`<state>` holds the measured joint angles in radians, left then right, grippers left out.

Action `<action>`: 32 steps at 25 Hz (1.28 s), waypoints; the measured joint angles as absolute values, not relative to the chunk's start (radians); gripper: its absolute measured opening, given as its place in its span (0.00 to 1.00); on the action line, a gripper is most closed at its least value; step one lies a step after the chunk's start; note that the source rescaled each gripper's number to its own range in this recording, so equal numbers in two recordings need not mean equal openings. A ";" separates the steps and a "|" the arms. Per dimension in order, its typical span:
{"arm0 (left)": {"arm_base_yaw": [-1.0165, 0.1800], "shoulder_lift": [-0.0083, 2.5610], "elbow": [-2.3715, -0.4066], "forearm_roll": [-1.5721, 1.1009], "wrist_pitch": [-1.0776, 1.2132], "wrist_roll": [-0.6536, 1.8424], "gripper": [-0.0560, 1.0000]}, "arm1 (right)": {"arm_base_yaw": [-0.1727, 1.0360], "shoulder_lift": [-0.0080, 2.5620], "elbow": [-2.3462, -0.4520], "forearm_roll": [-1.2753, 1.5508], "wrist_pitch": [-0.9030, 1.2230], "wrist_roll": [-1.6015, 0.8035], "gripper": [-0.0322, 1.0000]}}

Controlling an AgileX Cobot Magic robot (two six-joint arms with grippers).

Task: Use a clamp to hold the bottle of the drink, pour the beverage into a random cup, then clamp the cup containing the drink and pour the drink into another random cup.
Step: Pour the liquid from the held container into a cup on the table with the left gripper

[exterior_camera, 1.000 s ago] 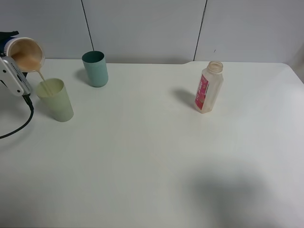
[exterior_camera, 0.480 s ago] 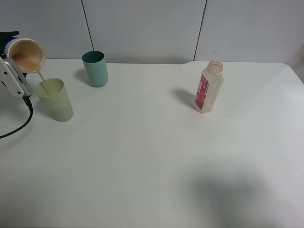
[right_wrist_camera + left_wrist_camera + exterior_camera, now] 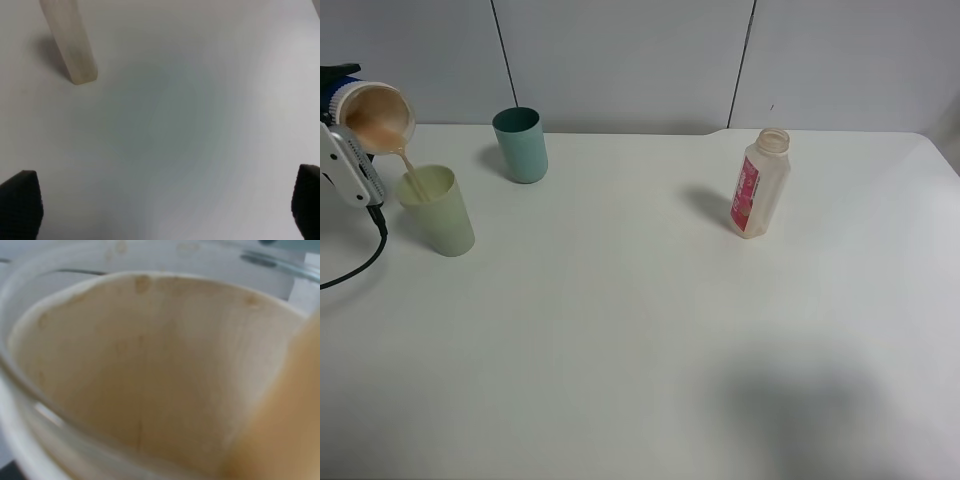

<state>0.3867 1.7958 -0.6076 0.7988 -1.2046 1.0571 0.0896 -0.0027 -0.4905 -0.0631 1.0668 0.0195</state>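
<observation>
At frame edge, left hand point(image 3: 345, 120) mostly cropped, apparently gripping tilted cup point(image 3: 375, 113).

Bright even overhead light, soft shadows on white table point(image 3: 640, 330), both wrist views blurred

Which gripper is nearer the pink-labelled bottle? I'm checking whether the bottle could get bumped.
Right. The right gripper hangs open over the table with the bottle just ahead. The left gripper is across the table, tipping the blue-sleeved cup.
</observation>
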 joint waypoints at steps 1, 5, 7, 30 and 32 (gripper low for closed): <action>0.387 1.794 -0.608 0.799 -1.205 1.060 0.07 | 0.090 -0.003 -0.490 -0.063 1.067 0.020 1.00; 0.387 1.770 -0.607 0.796 -1.205 1.072 0.07 | 0.090 -0.003 -0.490 -0.063 1.067 0.020 1.00; 0.387 1.766 -0.607 0.796 -1.205 1.073 0.07 | 0.090 -0.003 -0.490 -0.063 1.067 0.020 1.00; 0.387 1.764 -0.607 0.790 -1.205 1.101 0.07 | 0.090 -0.003 -0.490 -0.063 1.067 0.020 1.00; 0.387 1.764 -0.607 0.792 -1.205 1.101 0.07 | 0.090 -0.003 -0.490 -0.063 1.067 0.020 1.00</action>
<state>0.3867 1.7638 -0.6068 0.7918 -1.2053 1.1010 0.0896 -0.0027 -0.4905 -0.0631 1.0668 0.0195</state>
